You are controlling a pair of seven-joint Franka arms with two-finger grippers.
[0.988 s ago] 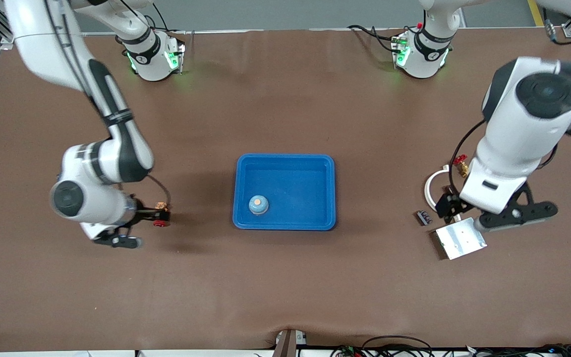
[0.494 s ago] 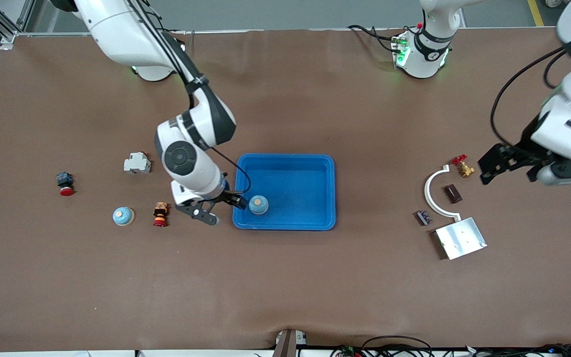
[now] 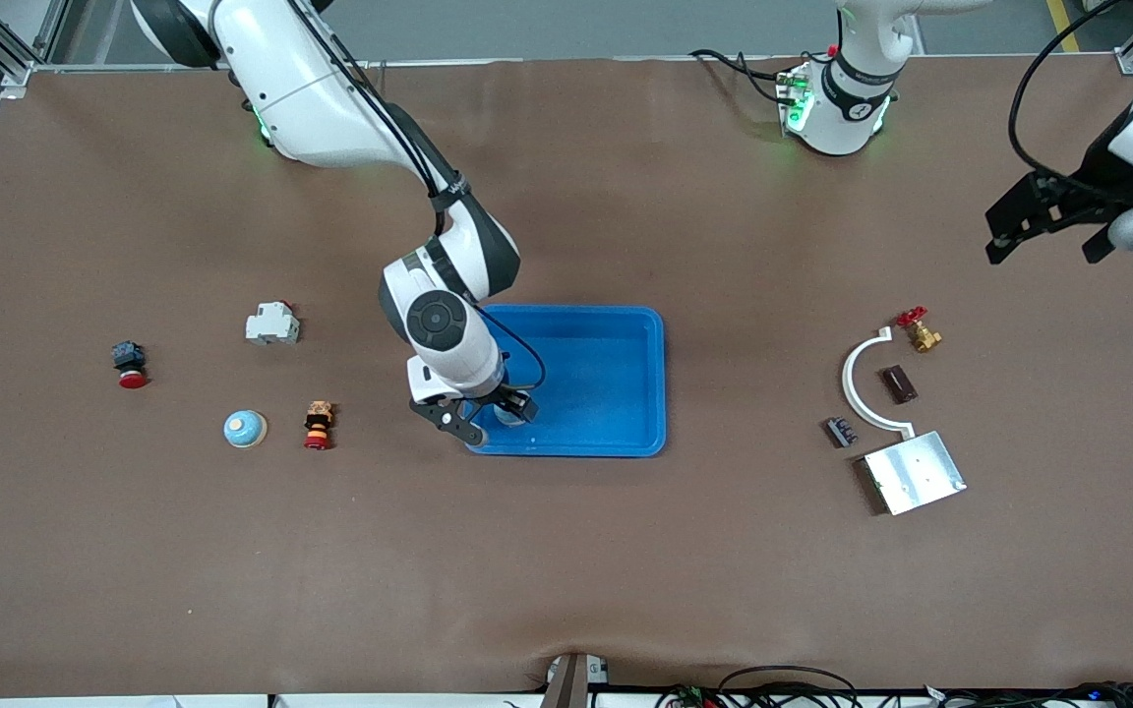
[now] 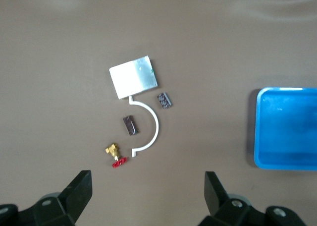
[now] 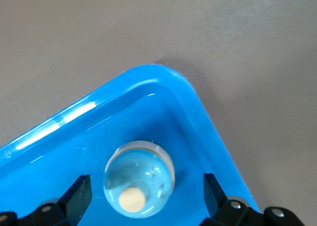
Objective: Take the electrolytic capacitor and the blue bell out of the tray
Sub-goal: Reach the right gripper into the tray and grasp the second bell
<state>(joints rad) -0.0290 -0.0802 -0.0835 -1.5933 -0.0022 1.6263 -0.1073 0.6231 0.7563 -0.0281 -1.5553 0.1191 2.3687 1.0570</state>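
A light-blue bell [image 5: 139, 179] with a tan button sits in a corner of the blue tray [image 5: 148, 75]. My right gripper [image 5: 144, 186] hangs open over it, one finger on each side, with gaps. In the front view the right gripper [image 3: 493, 418] covers most of that bell [image 3: 511, 417]. My left gripper [image 3: 1043, 251] is open and empty, up over the table at the left arm's end. In the left wrist view the left gripper [image 4: 147, 184] shows above bare table. A small brown block [image 3: 898, 383] and a small dark part [image 3: 841, 431] lie there; which is the capacitor I cannot tell.
A second light-blue bell [image 3: 245, 429], an orange-and-red button [image 3: 318, 425], a white breaker [image 3: 272, 324] and a red button [image 3: 130, 364] lie toward the right arm's end. A white arc [image 3: 857, 379], a metal plate [image 3: 914, 472] and a brass valve [image 3: 918, 329] lie by the small parts.
My right arm swung from the orange-and-red button to the tray and now straddles the bell. My left gripper lifted off the small parts and drew back toward its base.
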